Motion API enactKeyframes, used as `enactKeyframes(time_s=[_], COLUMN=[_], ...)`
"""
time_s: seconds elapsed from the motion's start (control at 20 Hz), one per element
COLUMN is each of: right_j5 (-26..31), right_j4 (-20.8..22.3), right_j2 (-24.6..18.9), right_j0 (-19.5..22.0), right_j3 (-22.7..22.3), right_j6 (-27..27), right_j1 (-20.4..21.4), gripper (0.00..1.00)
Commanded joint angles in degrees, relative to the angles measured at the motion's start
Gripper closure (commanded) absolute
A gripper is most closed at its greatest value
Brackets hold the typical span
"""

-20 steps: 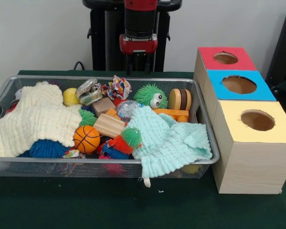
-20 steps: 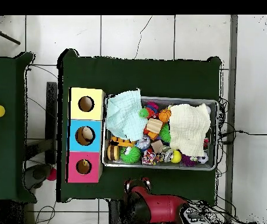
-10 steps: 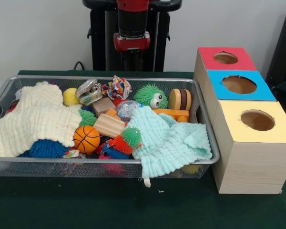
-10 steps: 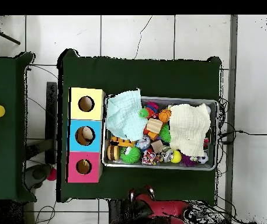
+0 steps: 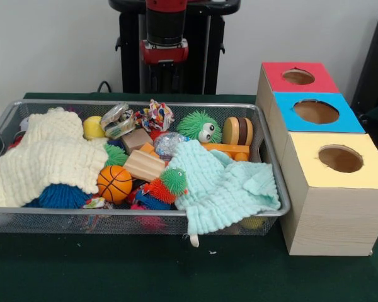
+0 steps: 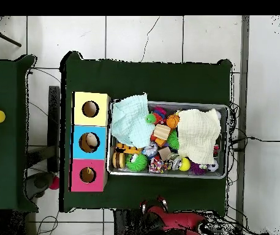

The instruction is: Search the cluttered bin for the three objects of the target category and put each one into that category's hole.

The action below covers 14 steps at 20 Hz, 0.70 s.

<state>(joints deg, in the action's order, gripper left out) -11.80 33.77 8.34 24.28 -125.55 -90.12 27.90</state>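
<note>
A wire mesh bin (image 5: 33,222) (image 6: 223,108) holds a heap of toys. Among them are an orange basketball (image 5: 114,183), a green furry toy with eyes (image 5: 199,126), wooden blocks (image 5: 143,165), a yellow ball (image 5: 92,127) and a blue spiky ball (image 5: 62,196). A cream cloth (image 5: 47,157) (image 6: 198,133) and a mint cloth (image 5: 223,184) (image 6: 130,119) cover part of the heap. My gripper (image 5: 166,74) (image 6: 153,207) hangs behind the bin's far rim, outside it, holding nothing that I can see.
Three wooden boxes stand in a row beside the bin, each with a round hole in its top: red (image 5: 298,77) (image 6: 87,175), blue (image 5: 316,111) (image 6: 88,142) and yellow (image 5: 340,158) (image 6: 90,109). The table has a dark green cover (image 5: 145,270).
The arm has drawn back from the bin: up and leftward in the front view, toward the bottom edge in the overhead view. The toys and cloths have not moved.
</note>
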Motion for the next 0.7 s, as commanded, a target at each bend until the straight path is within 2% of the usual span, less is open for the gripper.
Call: enactKeyframes(time_s=[0.05,0.35,0.7], right_j5=[-1.3,-2.1,-3.7], right_j4=[0.9,0.9,-0.1], right_j2=[-0.7,-1.1,0.4], right_j0=[-0.3,0.0,-0.3], right_j3=[9.7,9.4,10.7], right_j6=[-5.4,-5.8,-6.6], right_j1=[0.7,2.7,1.2], gripper=[0.0,0.0,0.0])
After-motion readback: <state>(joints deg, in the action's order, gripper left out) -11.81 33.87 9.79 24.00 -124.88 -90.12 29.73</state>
